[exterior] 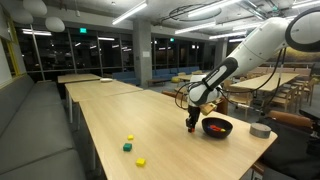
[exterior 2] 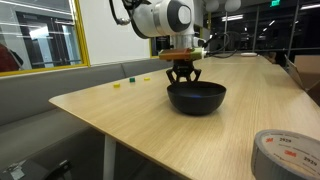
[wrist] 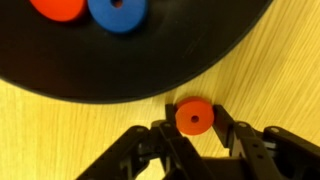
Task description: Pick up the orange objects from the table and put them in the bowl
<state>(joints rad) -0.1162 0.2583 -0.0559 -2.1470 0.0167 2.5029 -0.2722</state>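
In the wrist view my gripper [wrist: 194, 122] is shut on a small orange disc with a centre hole [wrist: 194, 117]. One finger presses on each side of it, and it is down at the light wood table [wrist: 280, 70]. The disc is just outside the rim of the black bowl [wrist: 150, 70]. Inside the bowl lie another orange piece [wrist: 55, 8] and a blue ring [wrist: 118, 12]. Both exterior views show the gripper [exterior: 194, 126] [exterior 2: 181, 80] lowered to the tabletop, close beside the bowl [exterior: 217, 127] [exterior 2: 196, 97].
Two yellow pieces [exterior: 130, 138] [exterior: 141, 161] and a green block [exterior: 127, 147] lie further along the table [exterior: 150, 115]. A grey tape roll [exterior: 261, 130] [exterior 2: 288, 155] sits near the table's corner beyond the bowl. More tables and chairs stand behind.
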